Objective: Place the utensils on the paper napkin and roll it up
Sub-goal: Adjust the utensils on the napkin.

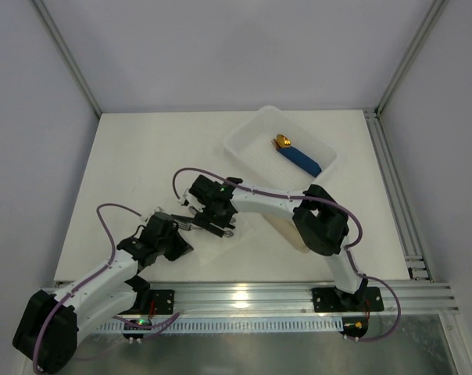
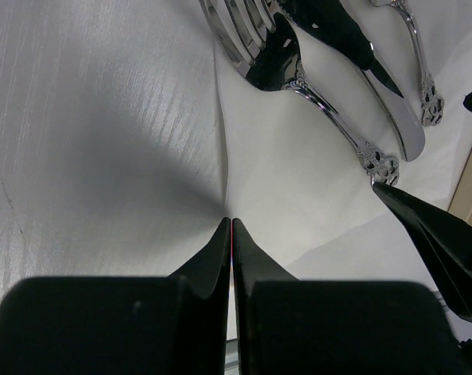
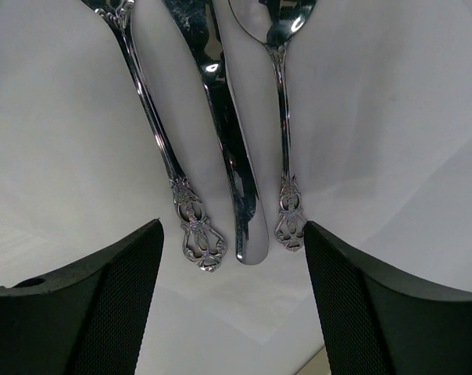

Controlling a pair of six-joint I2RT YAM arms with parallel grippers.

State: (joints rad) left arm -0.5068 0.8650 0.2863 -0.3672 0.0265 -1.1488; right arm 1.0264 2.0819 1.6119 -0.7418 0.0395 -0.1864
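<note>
The utensils [image 3: 240, 195] lie side by side on the paper napkin [image 3: 377, 117]: a fork, a knife and a spoon, all shiny silver, the fork and spoon with ornate handle ends. My right gripper [image 3: 232, 301] is open, its fingers [image 3: 119, 305] standing either side of the handle ends without touching them. In the left wrist view the utensils [image 2: 337, 125] point away across the napkin [image 2: 291, 180]. My left gripper [image 2: 232, 221] is shut on the napkin's near edge, which rises as a crease to the fingertips. From above, both grippers, left [image 1: 187, 224] and right [image 1: 216, 226], are close together over the table's front left part.
A white plastic tray [image 1: 244, 129] stands at the back right with a blue-handled, gold-tipped piece [image 1: 298, 156] inside. A beige sleeve [image 1: 292, 234] lies partly under the right arm. Frame posts and a rail border the table.
</note>
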